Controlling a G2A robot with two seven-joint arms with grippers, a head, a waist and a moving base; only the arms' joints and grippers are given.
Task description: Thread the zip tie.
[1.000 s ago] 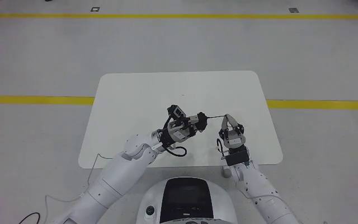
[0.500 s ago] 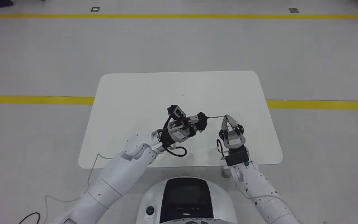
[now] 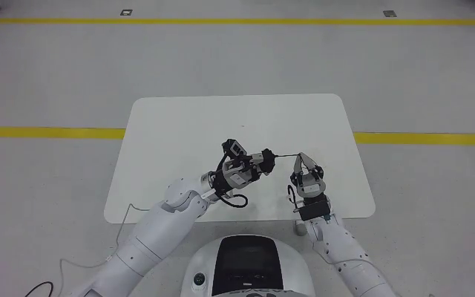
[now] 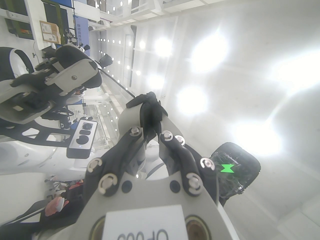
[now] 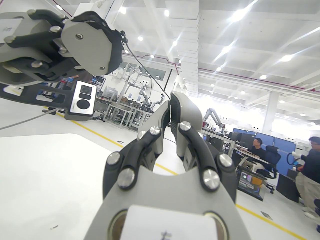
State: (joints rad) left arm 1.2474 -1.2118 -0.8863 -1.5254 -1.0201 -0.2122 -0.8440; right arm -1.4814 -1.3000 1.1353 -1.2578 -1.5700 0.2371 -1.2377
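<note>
- We see the left gripper (image 3: 269, 157) held above the white table (image 3: 185, 126), near its middle, with its tips directed toward the right gripper (image 3: 303, 157).
- The jaws of the left gripper are fully closed and pinch one end of the zip tie (image 3: 286, 154). In the left wrist view a small black piece of it shows between the tips.
- The zip tie is a thin black strip. It hangs in the air between the two grippers, above the table and not touching it, and runs almost straight from one to the other.
- The jaws of the right gripper are also pressed together, and the other end of the zip tie enters between their tips.
- The two grippers are near each other but apart; only the zip tie joins them.
- We cannot tell whether the strip passes through its head.
</note>
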